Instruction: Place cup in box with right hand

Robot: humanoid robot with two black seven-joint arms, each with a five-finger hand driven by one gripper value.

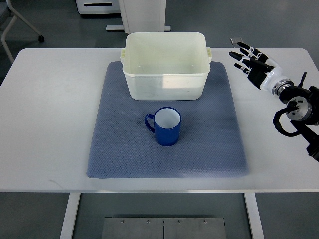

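- One right hand [250, 60] is being held over the white table [50, 124], right of the box [165, 69], fingers spread, nothing being grasped.
- Blue cup [166, 126], white inside, stands upright on the blue-grey mat [119, 149], just before the cream box, handle pointing left.

You see a blue-grey mat [209, 144] lying flat on the white surface [50, 124], a chair's wheeled leg [27, 27] and a white cabinet base [142, 15] beyond it.

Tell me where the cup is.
In the top view, the cup stands upright mid-mat, just in front of the box, handle pointing left.
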